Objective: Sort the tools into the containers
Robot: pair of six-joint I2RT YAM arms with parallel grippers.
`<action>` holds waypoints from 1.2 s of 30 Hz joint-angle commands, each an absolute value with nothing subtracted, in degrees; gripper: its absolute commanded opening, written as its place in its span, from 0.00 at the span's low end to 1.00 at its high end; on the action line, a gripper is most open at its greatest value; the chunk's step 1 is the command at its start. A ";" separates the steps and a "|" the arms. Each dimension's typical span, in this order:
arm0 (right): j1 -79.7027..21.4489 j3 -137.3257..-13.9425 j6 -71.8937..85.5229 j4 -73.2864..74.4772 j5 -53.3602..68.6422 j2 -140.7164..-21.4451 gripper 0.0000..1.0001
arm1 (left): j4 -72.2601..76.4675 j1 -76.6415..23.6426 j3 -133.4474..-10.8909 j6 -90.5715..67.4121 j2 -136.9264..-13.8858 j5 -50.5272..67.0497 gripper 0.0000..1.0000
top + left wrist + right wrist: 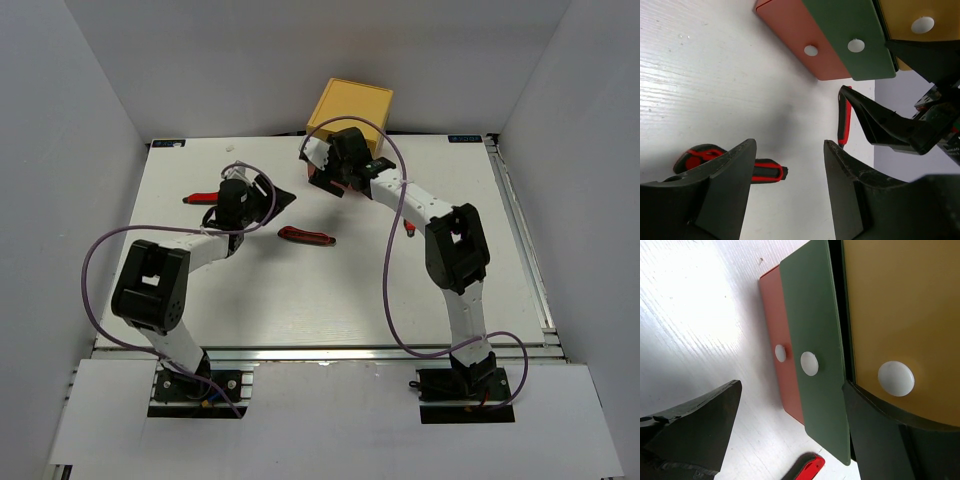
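Though stickers (166,143) blur, L fingers (725,192) gape empty, R fingers (695,435) wide at drawers (815,335).

Right claw (326,172) at yellow box (352,105), red-black tool (306,237) on table (300,300)

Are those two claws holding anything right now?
No. The left gripper and the right gripper both stand open, with nothing between their jaws.

White table (330,300) — red-black tools (306,237), stacked drawers (350,105)
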State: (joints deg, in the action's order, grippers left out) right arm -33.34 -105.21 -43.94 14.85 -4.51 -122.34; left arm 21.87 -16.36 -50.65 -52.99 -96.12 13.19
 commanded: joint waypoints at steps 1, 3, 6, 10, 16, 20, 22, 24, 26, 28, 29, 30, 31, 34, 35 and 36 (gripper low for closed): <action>-32.17 -106.87 -44.74 13.36 -8.35 -122.96 0.89 | 24.96 -16.61 -53.26 -55.01 -97.03 15.12 0.67; -31.99 -107.14 -44.30 13.80 -8.18 -122.79 0.89 | 26.01 -16.70 -53.70 -55.63 -98.08 15.38 0.67; -31.73 -106.09 -44.65 12.84 -9.05 -122.61 0.89 | 26.98 -16.70 -54.49 -56.51 -99.14 15.91 0.67; -31.29 -106.70 -44.65 12.91 -9.59 -123.14 0.89 | 27.86 -16.79 -55.28 -57.48 -100.81 16.17 0.67; -29.71 -107.84 -48.94 23.37 11.74 -119.80 0.54 | 28.83 -16.87 -55.46 -58.18 -101.51 16.17 0.67; -29.62 -109.33 -49.74 25.48 10.91 -121.02 0.00 | 29.35 -16.87 -55.11 -58.62 -101.51 16.17 0.67; -29.18 -111.61 -50.01 27.68 10.11 -122.95 0.00 | 29.53 -16.87 -55.02 -58.80 -101.51 16.17 0.67; -28.48 -112.24 -49.75 27.78 9.23 -123.92 0.00 | 29.53 -16.87 -54.93 -58.80 -101.43 16.17 0.67; -28.04 -111.36 -49.48 26.29 7.21 -124.01 0.00 | 29.53 -16.87 -54.93 -58.80 -101.51 16.17 0.67; -27.60 -110.05 -49.31 23.48 4.50 -123.93 0.17 | 29.53 -16.87 -54.84 -58.80 -101.51 16.17 0.67; -27.51 -109.78 -49.22 22.60 3.79 -123.93 0.27 | 29.62 -16.87 -54.84 -58.89 -101.51 16.17 0.67; -27.16 -109.60 -48.96 21.98 3.26 -124.19 0.47 | 29.71 -16.87 -54.84 -58.89 -101.60 16.17 0.67; -27.07 -109.51 -48.78 21.10 2.12 -124.28 0.55 | 29.71 -16.87 -54.76 -58.89 -101.51 16.17 0.67; -26.72 -108.99 -48.52 20.31 1.76 -124.28 0.72 | 30.06 -16.87 -54.76 -59.15 -101.69 16.17 0.67; -26.81 -108.64 -48.60 20.48 2.28 -124.19 0.73 | 30.23 -16.79 -54.67 -59.24 -101.78 16.26 0.67; -26.72 -108.63 -48.60 20.83 3.16 -123.58 0.73 | 30.32 -16.87 -54.75 -59.50 -101.86 16.26 0.67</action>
